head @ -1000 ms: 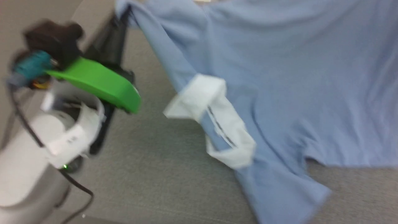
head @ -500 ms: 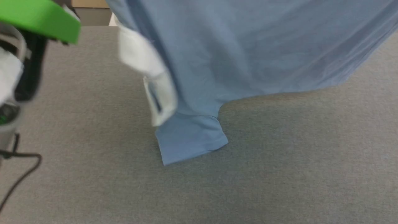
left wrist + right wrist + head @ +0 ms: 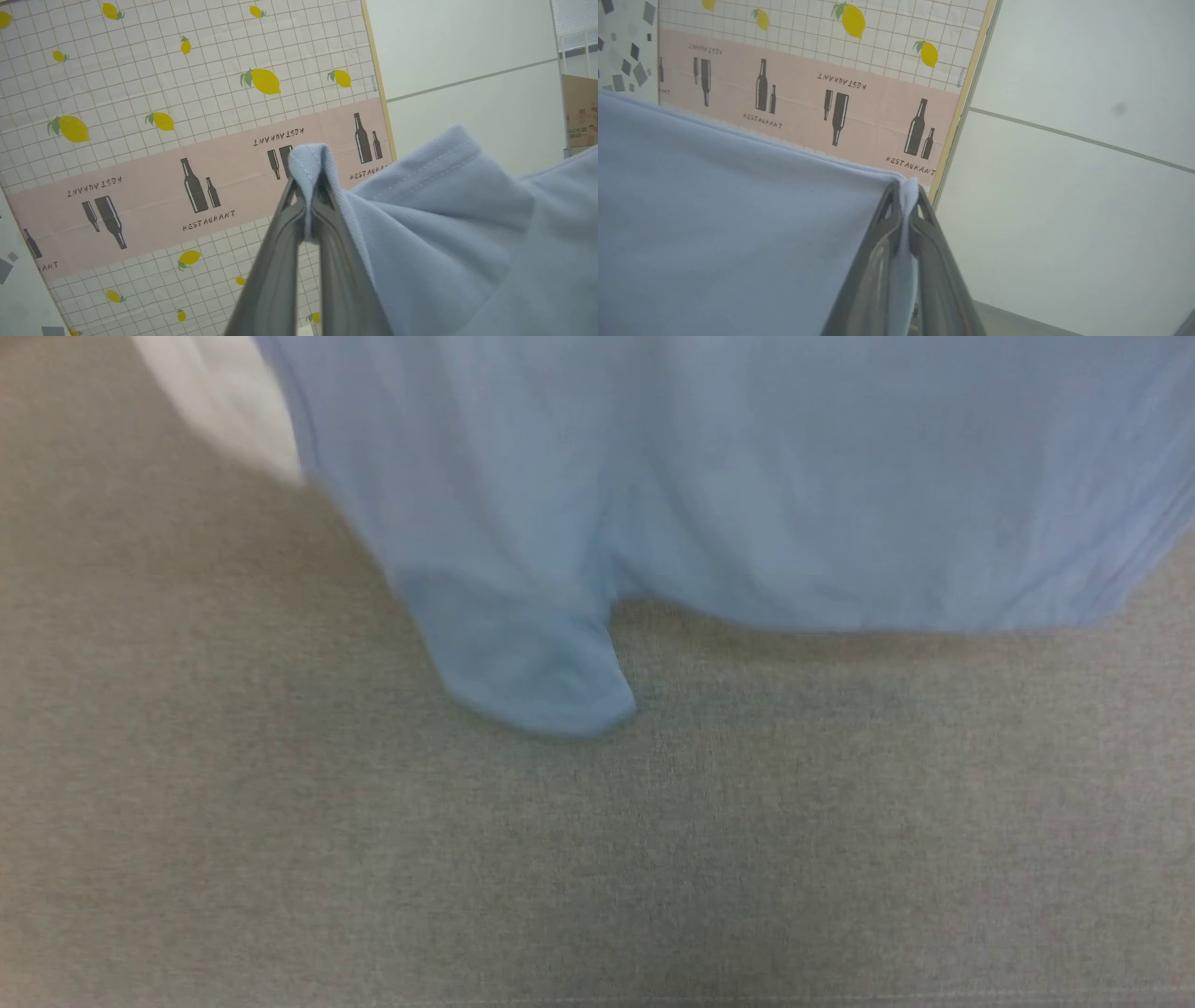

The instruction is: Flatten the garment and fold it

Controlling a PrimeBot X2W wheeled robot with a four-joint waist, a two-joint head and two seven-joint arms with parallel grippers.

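Your left gripper (image 3: 306, 205) clamps a shirt (image 3: 444, 233) edge, cloth spreading to its right. Your right gripper (image 3: 906, 200) pinches another edge, cloth spreading leftward.

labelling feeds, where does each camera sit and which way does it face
Head view: from the head, down onto the garment over a grey surface.
Left wrist view: on that wrist, along the left gripper, shut on the garment, toward a lemon-print panel.
Right wrist view: on that wrist, along the right gripper, shut on the garment, toward the panel and a white wall.
Shared: both wrist views see the panel; all see the garment.
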